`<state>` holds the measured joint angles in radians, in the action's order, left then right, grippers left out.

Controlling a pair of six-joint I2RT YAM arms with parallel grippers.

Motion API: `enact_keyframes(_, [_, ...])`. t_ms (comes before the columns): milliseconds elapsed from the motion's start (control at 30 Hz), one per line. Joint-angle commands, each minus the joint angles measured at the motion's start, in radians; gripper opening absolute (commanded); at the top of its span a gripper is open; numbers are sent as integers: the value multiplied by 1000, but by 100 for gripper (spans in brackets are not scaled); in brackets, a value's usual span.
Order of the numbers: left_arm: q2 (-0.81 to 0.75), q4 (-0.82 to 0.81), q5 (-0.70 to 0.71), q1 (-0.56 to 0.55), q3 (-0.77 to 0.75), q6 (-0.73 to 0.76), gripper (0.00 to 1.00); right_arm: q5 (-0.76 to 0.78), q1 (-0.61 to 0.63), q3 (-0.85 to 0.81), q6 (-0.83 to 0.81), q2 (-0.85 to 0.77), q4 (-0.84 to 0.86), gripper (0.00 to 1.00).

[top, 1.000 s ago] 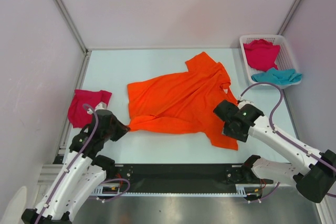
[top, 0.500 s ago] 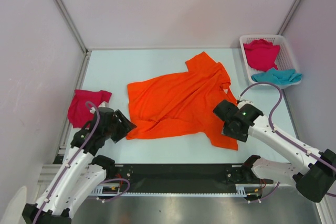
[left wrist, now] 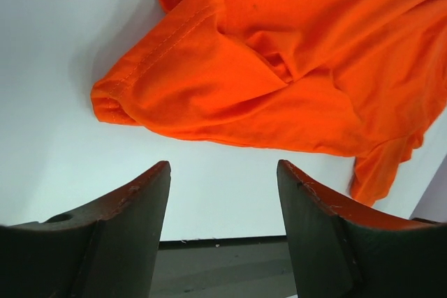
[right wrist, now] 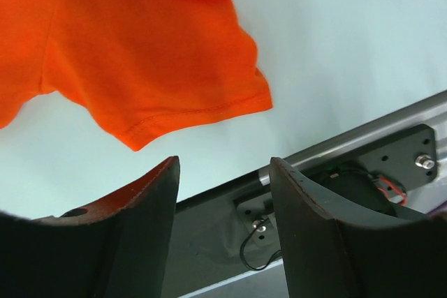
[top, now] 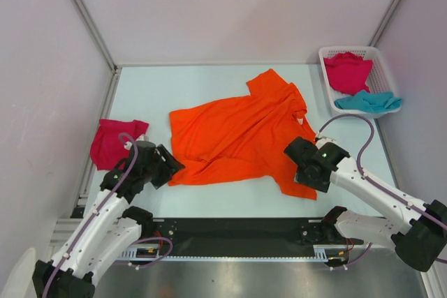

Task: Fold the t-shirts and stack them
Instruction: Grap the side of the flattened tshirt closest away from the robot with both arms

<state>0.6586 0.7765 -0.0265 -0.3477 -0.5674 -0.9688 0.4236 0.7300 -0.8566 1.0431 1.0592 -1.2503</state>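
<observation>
An orange t-shirt (top: 237, 134) lies spread and rumpled on the pale table, collar towards the far right. My left gripper (top: 170, 168) hovers open just off the shirt's near-left corner, which is bunched in a fold (left wrist: 174, 82); nothing is between its fingers (left wrist: 223, 165). My right gripper (top: 302, 164) stands open above the shirt's near-right sleeve (right wrist: 140, 54), holding nothing (right wrist: 223, 160). A folded magenta t-shirt (top: 112, 141) rests at the left edge. Another magenta t-shirt (top: 347, 71) and a teal t-shirt (top: 368, 101) lie in the basket.
A white lattice basket (top: 349, 49) stands at the far right corner of the table. Pale walls close in the table on three sides. A black rail with cables (right wrist: 335, 179) runs along the near edge below the right gripper.
My left gripper has opened and let go of the orange shirt's near-left corner, which dropped back onto the table. The right gripper has barely shifted.
</observation>
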Motion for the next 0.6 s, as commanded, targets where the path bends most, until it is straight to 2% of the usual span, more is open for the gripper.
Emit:
enact_keyframes(0, [78, -129, -44, -2, 35, -30, 67, -58, 5, 45, 17, -47, 77, 60])
enact_keyframes(100, [144, -174, -53, -2, 38, -25, 67, -118, 5, 103, 18, -56, 168, 60])
enact_keyframes(233, [205, -204, -56, 0, 37, -16, 67, -144, 5, 136, 23, -31, 209, 60])
enact_keyframes(567, [187, -183, -82, 121, 46, 50, 66, -151, 5, 189, 14, 28, 253, 61])
